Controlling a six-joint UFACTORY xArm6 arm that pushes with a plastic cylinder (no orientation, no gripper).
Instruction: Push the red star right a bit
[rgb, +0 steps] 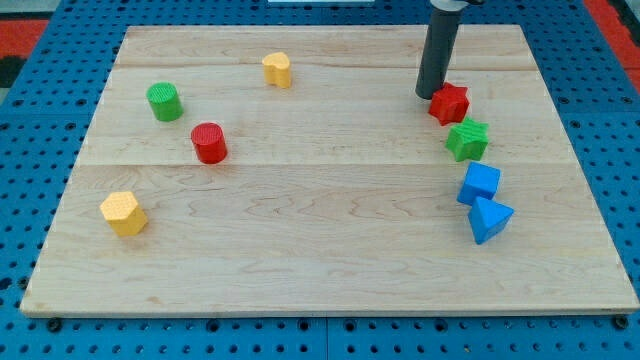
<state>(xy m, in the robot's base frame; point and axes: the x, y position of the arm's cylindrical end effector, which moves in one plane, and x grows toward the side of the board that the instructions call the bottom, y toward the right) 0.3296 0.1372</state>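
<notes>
A pale wooden board (320, 250) fills most of the view, lying on a blue pegboard surface (40, 330). A dark rod (438, 50) comes down from the view's top at about one o'clock from the board's centre; my tip (428, 95) rests on the board, and it is a plain rod end with no jaws to open or close. The red star (450, 103) sits at the tip's four o'clock, right against it or very nearly so, near the board's right edge. At the star's five o'clock, close by, is a green star (467, 140). Further along that line lie a blue cube (480, 184) and, touching it at its six o'clock, a blue triangular block (489, 219). Across the board, at nine o'clock from centre, stands a red cylinder (209, 143), with a green cylinder (164, 102) at its ten o'clock. A yellow hexagonal block (123, 213) lies toward eight o'clock, and another yellow block (277, 70) toward eleven o'clock.
</notes>
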